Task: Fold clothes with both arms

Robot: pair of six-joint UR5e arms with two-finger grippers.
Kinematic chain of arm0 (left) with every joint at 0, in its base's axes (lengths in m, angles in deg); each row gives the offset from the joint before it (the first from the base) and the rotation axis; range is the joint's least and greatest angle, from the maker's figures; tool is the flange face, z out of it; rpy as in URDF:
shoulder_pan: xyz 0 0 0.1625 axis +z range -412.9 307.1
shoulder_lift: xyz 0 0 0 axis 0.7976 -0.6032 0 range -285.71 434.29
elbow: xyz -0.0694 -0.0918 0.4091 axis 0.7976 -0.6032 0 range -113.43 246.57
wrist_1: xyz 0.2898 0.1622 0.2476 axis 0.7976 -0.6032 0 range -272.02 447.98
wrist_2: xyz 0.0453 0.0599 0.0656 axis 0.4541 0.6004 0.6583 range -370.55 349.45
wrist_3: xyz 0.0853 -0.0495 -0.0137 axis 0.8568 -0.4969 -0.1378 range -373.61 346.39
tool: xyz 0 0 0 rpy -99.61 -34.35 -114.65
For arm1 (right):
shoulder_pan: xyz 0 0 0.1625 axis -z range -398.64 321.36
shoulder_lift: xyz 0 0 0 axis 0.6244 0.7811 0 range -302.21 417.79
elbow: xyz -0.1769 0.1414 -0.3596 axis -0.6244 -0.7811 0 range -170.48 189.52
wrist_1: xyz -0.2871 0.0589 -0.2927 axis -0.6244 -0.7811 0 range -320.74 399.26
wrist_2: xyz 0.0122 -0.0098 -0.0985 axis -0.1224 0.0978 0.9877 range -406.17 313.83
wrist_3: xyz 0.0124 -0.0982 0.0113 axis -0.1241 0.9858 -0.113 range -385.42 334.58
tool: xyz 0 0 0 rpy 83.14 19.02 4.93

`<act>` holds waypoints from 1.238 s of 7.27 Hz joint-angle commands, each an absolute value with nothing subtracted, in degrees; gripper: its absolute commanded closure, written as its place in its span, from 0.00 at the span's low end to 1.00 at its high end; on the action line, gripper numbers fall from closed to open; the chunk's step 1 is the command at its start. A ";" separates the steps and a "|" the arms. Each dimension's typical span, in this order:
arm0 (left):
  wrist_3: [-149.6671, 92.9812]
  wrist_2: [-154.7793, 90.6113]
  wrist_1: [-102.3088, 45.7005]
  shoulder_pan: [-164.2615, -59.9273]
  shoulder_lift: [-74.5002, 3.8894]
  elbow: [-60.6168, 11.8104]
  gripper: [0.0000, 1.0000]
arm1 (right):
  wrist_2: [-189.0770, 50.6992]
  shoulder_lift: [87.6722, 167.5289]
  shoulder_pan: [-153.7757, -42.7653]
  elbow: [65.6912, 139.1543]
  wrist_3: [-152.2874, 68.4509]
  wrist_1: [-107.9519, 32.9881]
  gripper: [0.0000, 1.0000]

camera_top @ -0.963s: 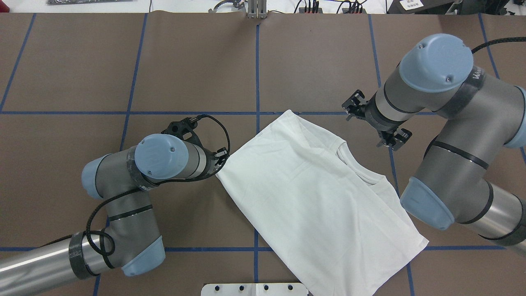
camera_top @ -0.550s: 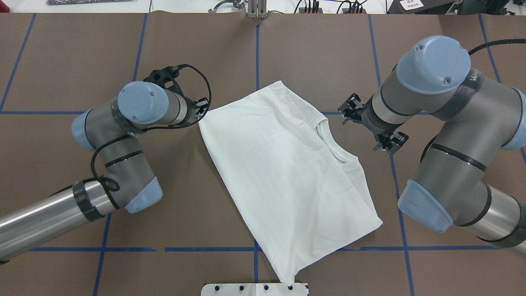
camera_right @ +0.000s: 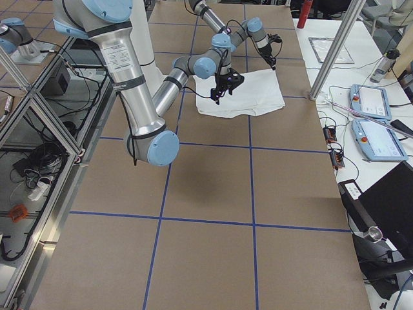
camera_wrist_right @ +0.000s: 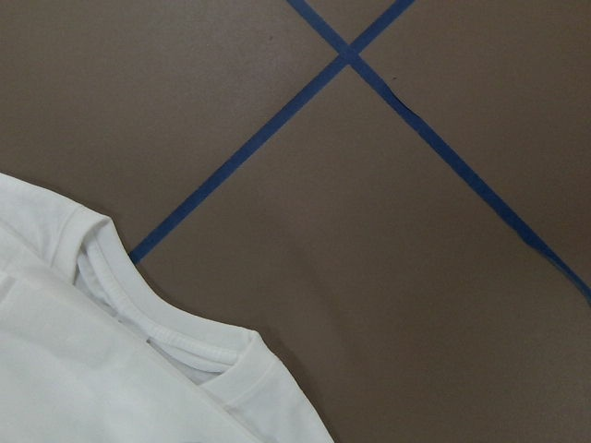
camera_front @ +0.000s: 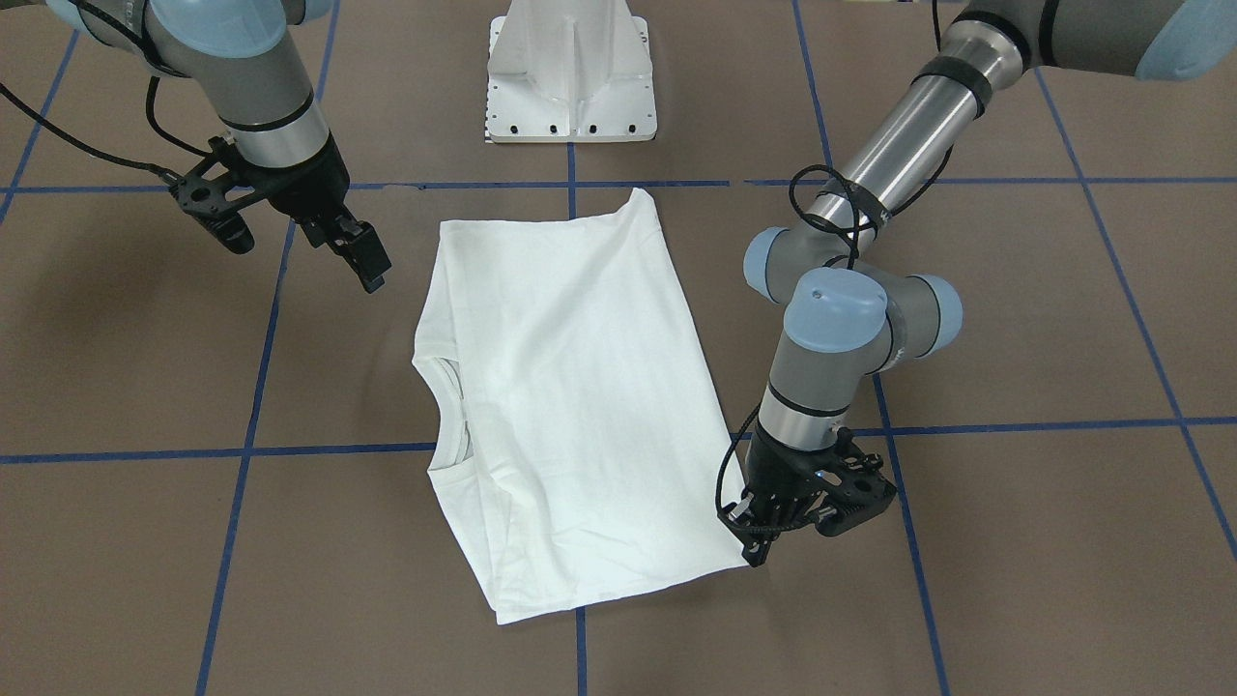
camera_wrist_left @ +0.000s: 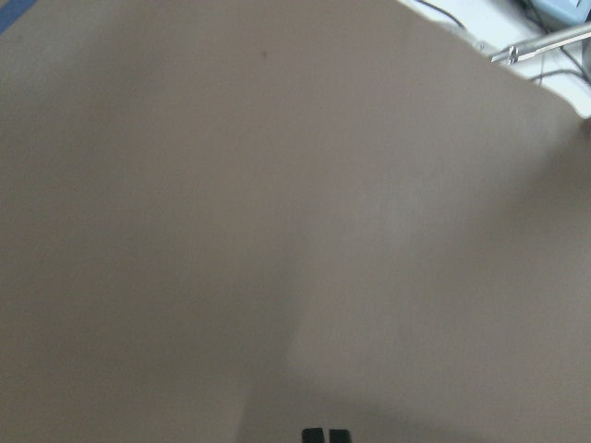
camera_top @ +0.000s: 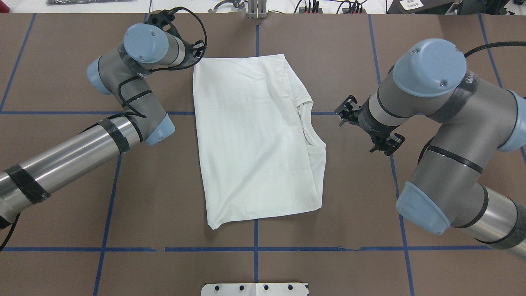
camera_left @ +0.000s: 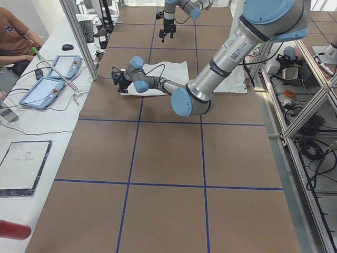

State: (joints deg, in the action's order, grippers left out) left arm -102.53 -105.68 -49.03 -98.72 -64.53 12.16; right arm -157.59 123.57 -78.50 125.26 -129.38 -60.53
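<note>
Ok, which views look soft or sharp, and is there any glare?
Left wrist view: soft, almost featureless brown table. Right wrist view: crisp, T-shirt neck ribbing and blue tape sharp. Overhead view: bright sheen on the left arm.

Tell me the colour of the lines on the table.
The lines are blue; clearest in right wrist view.

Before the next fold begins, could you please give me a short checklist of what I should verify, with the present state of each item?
1. Left end effector shut on the T-shirt's far left corner: ok.
2. Right end effector gripping as well: not ok; it hangs beside the neckline, apart from the cloth.
3. Shirt flat on the table, only light wrinkles: ok.
4. Outline a tidy rectangle, nothing sticking out: not ok; the edges slant and the neckline side juts out.
5. Hidden lower layers aligned: cannot tell.
</note>
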 commanded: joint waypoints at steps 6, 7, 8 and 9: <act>-102.47 -113.47 -51.24 -99.74 -60.18 1.62 0.24 | -142.77 123.18 -59.49 122.99 -137.28 -58.03 0.00; -102.38 -113.47 -51.24 -99.74 -60.10 1.62 0.24 | -142.24 121.53 -58.86 119.41 -139.22 -57.51 0.01; -102.38 -113.47 -51.24 -99.74 -60.10 1.62 0.24 | -142.14 120.82 -57.98 115.55 -140.02 -53.67 0.01; -102.38 -113.47 -51.24 -99.74 -60.10 1.62 0.24 | -142.49 120.90 -57.80 112.38 -141.07 -48.68 0.03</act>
State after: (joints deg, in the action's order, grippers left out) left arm -102.39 -113.44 -51.25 -99.74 -60.14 1.66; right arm -142.40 121.24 -58.40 116.47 -139.69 -53.78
